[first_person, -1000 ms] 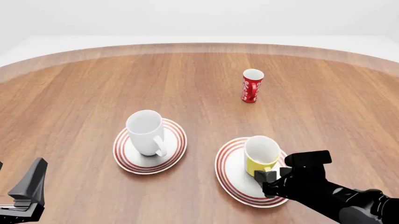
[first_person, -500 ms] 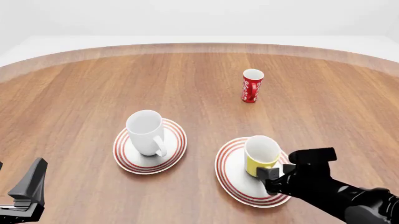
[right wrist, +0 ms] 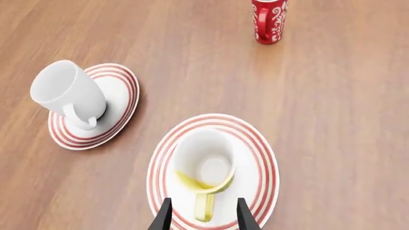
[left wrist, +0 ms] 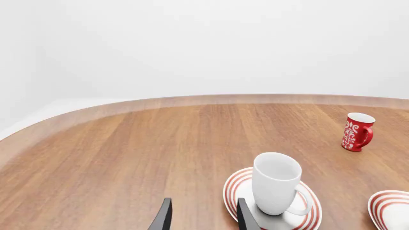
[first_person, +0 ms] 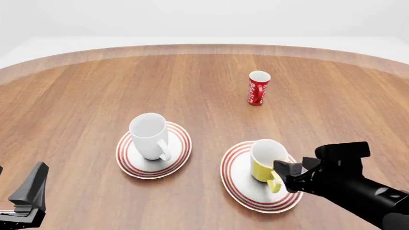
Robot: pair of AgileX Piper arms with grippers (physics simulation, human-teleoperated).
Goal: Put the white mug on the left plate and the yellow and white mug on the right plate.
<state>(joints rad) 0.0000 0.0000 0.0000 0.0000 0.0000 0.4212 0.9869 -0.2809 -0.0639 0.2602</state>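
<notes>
Clearly the main risk sits at the right gripper (first_person: 289, 171): its jaws stand parted either side of the yellow and white mug (first_person: 267, 160)'s handle, gripping nothing — a sideways drift could tip the mug off the right plate (first_person: 238, 184). The left gripper (left wrist: 201, 216), also released, hangs well clear. Count: two plates, three cups — the white mug (first_person: 149, 135) upright on the left plate (first_person: 181, 154), the yellow one, and a red cup (first_person: 258, 88) apart.

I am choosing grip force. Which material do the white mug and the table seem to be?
White mug: looks like glazed ceramic, smooth plain white with thick walls. Table: appears to be wood or wood veneer, brown with lengthwise grain; the finish looks matte.
</notes>
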